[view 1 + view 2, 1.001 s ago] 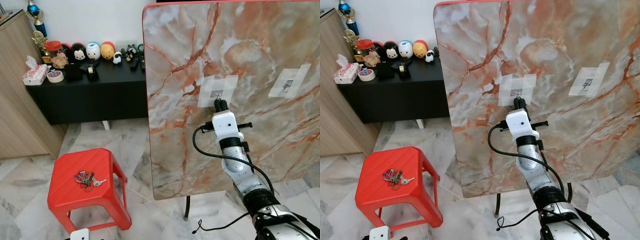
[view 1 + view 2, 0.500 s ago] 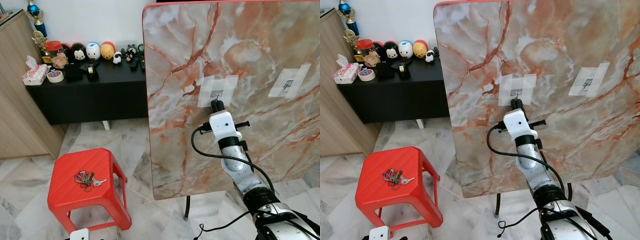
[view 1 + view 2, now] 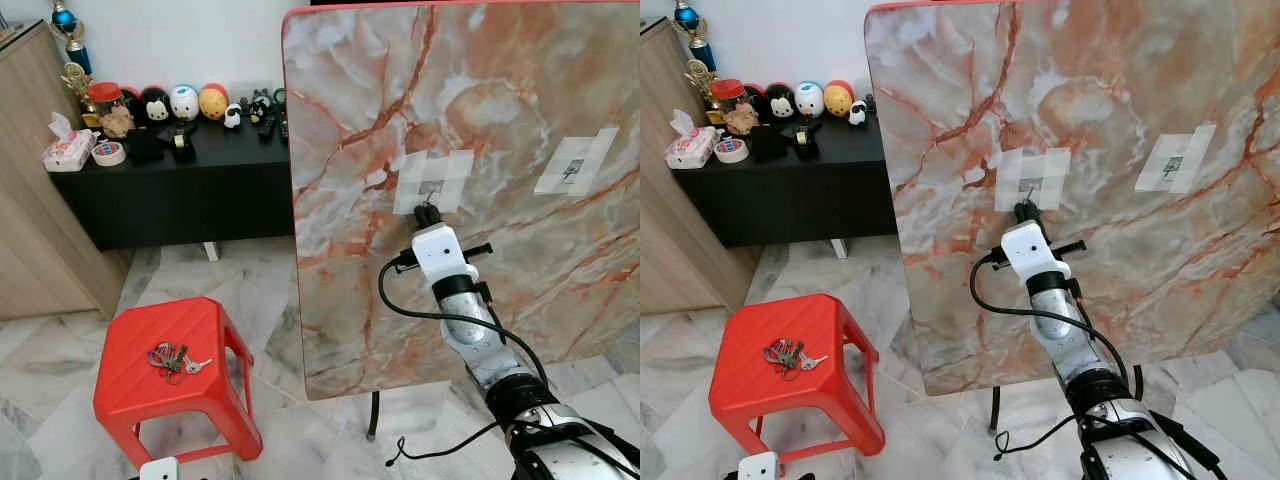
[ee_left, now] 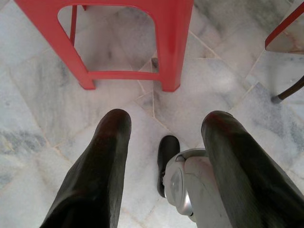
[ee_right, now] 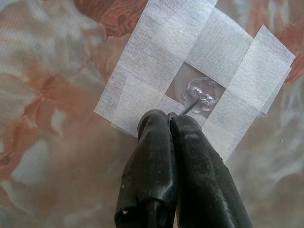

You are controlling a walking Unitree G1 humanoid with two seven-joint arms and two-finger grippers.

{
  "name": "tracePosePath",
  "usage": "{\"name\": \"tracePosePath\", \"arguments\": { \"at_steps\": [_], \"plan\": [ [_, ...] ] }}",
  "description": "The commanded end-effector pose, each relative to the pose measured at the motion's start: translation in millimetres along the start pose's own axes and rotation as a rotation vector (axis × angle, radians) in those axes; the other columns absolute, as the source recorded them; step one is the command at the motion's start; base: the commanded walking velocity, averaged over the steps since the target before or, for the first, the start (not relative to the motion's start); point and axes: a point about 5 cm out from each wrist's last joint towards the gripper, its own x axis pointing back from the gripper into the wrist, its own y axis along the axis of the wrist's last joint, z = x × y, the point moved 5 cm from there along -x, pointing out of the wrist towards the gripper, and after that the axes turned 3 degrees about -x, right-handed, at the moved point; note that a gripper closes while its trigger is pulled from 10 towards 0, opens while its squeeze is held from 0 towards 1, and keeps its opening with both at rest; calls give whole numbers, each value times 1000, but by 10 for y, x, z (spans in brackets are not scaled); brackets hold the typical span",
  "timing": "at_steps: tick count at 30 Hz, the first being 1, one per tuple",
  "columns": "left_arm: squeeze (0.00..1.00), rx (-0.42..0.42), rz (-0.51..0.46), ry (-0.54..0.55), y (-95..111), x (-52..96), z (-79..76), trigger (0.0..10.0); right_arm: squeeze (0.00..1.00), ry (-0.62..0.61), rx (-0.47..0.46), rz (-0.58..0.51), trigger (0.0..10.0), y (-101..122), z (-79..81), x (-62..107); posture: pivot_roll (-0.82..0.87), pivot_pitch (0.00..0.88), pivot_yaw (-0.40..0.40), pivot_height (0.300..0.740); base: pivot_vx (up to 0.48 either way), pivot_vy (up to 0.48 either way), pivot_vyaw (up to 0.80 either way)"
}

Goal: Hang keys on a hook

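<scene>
The keys (image 3: 177,358) are lying in a small bunch on the seat of the red stool (image 3: 135,385), low on the left of the scene, well apart from either gripper and touched by nothing. The stool is standing on the pale marble floor (image 3: 40,370).

To the right, a large marble-patterned board (image 3: 480,120) is standing upright. On it a clear hook (image 5: 200,95) is being held under crossed strips of white tape (image 5: 156,71), and a second taped hook (image 3: 573,168) is sitting farther right on the same board.

The right gripper (image 5: 170,118) is reaching up to the first hook, its two black fingers (image 5: 154,156) pressed together with no gap between them, their tips lying just at the thin wire of the hook; whether they are actually pinching the wire cannot be told. The silver right arm (image 3: 470,320) is stretching up from the near right, with a black cable (image 3: 400,300) looping off its white wrist.

The left gripper (image 4: 164,128) is hanging low over the floor near the stool's legs, its fingers (image 4: 102,166) spread wide apart and holding nothing.

Far left, a black cabinet (image 3: 170,190) is carrying a row of small round figurines (image 3: 185,102), a roll of tape (image 3: 110,153) and a tissue pack (image 3: 68,150), with a trophy (image 3: 68,25) standing behind.
</scene>
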Motion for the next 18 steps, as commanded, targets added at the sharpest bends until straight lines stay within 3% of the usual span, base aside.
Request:
{"name": "tracePosePath", "arguments": {
  "at_steps": [1, 5, 6, 7, 8, 14, 17, 18],
  "plan": [
    [0, 6, 25, 2, -71, 20, 17, 10000, 0, 39, 22, -10, 10000, 29, 46, -25, 80, 32, -24, 740, 0, 0, 0],
    [0, 7, 25, 2, -70, 20, 19, 10000, 0, 48, 16, -11, 10000, 30, 56, -24, 80, 32, -24, 740, 0, 0, 0],
    [0, 7, 25, 2, -69, 20, 18, 10000, 545, 48, 13, -11, 10000, 30, 56, -23, 80, 32, -24, 740, 0, 0, 0],
    [0, 7, 24, 2, -67, 20, 17, 10000, 714, 48, 11, -12, 10000, 30, 56, -22, 80, 32, -24, 740, 0, 0, 0],
    [0, 6, 23, 2, -65, 19, 15, 10000, 765, 47, 9, -14, 10000, 32, 53, -21, 80, 32, -24, 740, 0, 0, 0],
    [0, 4, 19, -1, -56, 17, 5, 10000, 749, 41, 3, -19, 10000, 39, 38, -21, 79, 33, -24, 740, 0, 0, 0],
    [0, 4, 17, -1, -52, 15, 0, 10000, 690, 40, -7, -23, 10000, 45, 42, -18, 81, 33, -24, 740, 0, 0, 0],
    [0, 3, 17, -1, -51, 15, -5, 10000, 329, 42, -11, -32, 10000, 58, 51, -12, 81, 32, -24, 740, 0, 0, 0]
  ]
}}
